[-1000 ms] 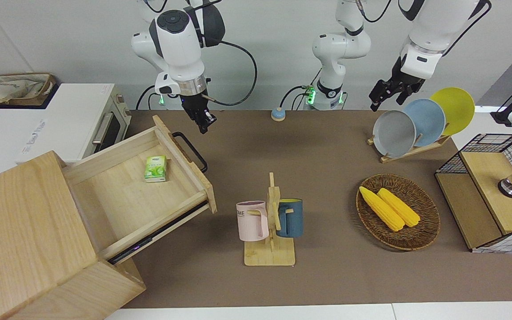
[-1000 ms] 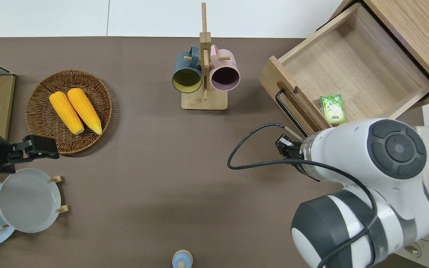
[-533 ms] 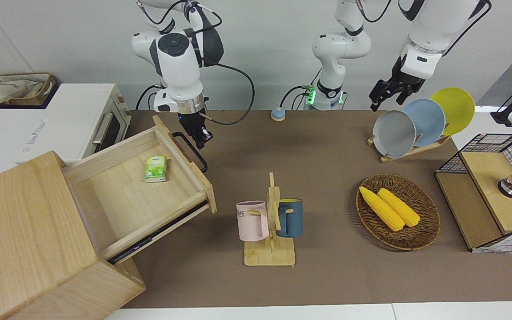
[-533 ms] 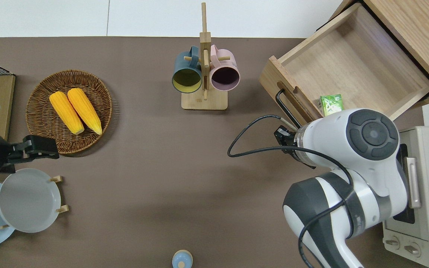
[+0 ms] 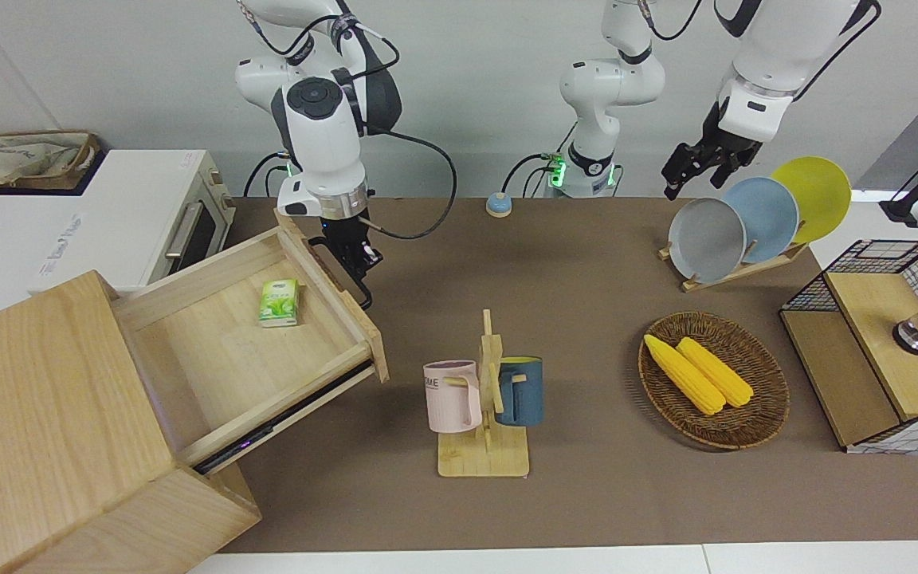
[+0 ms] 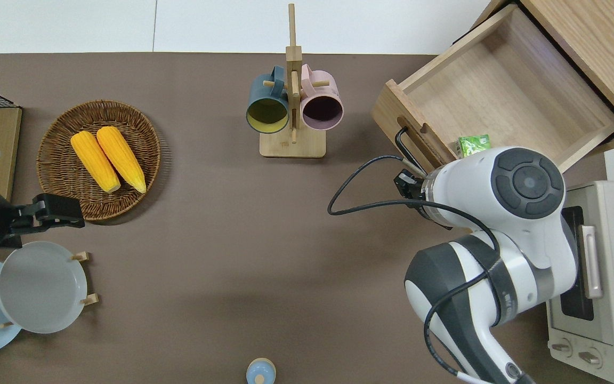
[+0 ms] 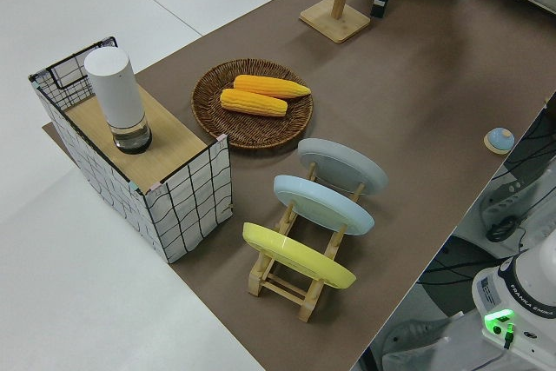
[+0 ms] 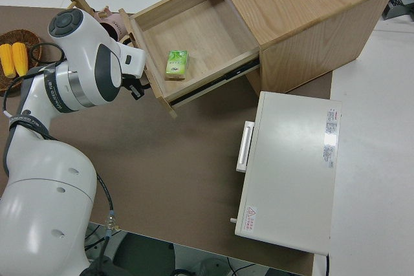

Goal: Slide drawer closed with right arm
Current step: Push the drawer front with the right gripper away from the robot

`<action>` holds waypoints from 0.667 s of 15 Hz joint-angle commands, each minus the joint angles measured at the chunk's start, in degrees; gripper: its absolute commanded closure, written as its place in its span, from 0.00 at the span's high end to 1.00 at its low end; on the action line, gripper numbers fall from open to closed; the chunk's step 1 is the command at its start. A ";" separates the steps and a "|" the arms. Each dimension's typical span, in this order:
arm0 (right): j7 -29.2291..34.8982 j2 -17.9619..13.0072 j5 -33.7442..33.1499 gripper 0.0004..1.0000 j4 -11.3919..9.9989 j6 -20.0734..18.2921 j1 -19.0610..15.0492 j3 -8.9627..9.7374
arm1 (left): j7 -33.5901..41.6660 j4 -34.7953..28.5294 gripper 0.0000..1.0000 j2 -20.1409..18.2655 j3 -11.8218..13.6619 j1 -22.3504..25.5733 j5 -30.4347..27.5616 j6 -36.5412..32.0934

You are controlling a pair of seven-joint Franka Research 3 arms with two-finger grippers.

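The light-wood drawer (image 5: 236,351) stands pulled far out of the big cabinet (image 5: 37,414), with a small green pack (image 5: 279,302) lying inside it. Its black bar handle (image 5: 351,279) faces the middle of the table. My right gripper (image 5: 363,261) points down, shut and empty, right at the end of the handle nearer the robots, close to the drawer front. In the overhead view the right gripper (image 6: 404,184) sits just off the handle (image 6: 405,146), mostly hidden by the wrist. The left arm is parked.
A white toaster oven (image 5: 148,215) stands beside the cabinet, nearer the robots. A wooden mug stand (image 5: 484,399) with two mugs stands mid-table. A basket with corn (image 5: 714,381), a plate rack (image 5: 746,219) and a wire box (image 5: 873,343) lie toward the left arm's end.
My right gripper has come down and moved in toward the drawer's handle. The drawer has not moved. The left arm has not moved.
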 commanded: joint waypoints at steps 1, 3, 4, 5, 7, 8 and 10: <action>1.06 3.11 -2.21 0.00 3.80 0.54 -1.86 0.42 | 0.60 0.21 0.99 -0.47 0.25 -0.07 -0.05 -0.89; 0.71 4.08 -2.64 0.00 4.95 0.54 -2.74 0.42 | 0.51 0.21 0.99 -0.47 0.25 -0.07 -0.05 -0.89; 0.62 4.34 -2.91 0.00 5.04 0.54 -3.00 0.42 | 0.51 0.21 0.99 -0.47 0.25 -0.07 -0.05 -0.89; 0.27 4.61 -3.26 0.00 5.04 0.63 -3.62 0.42 | 0.51 0.21 0.99 -0.47 0.25 -0.07 -0.05 -0.89; -0.69 5.05 -3.26 0.00 5.04 2.38 -4.67 0.42 | 0.51 0.21 0.99 -0.47 0.25 -0.07 -0.05 -0.97; -0.87 5.14 -3.26 0.00 5.04 3.00 -5.29 0.33 | 0.51 0.21 0.99 -0.47 0.25 -0.07 -0.05 -0.89; -1.05 5.84 -4.14 0.00 5.21 3.09 -7.13 0.42 | 0.51 0.21 0.99 -0.47 0.25 -0.07 -0.05 -0.89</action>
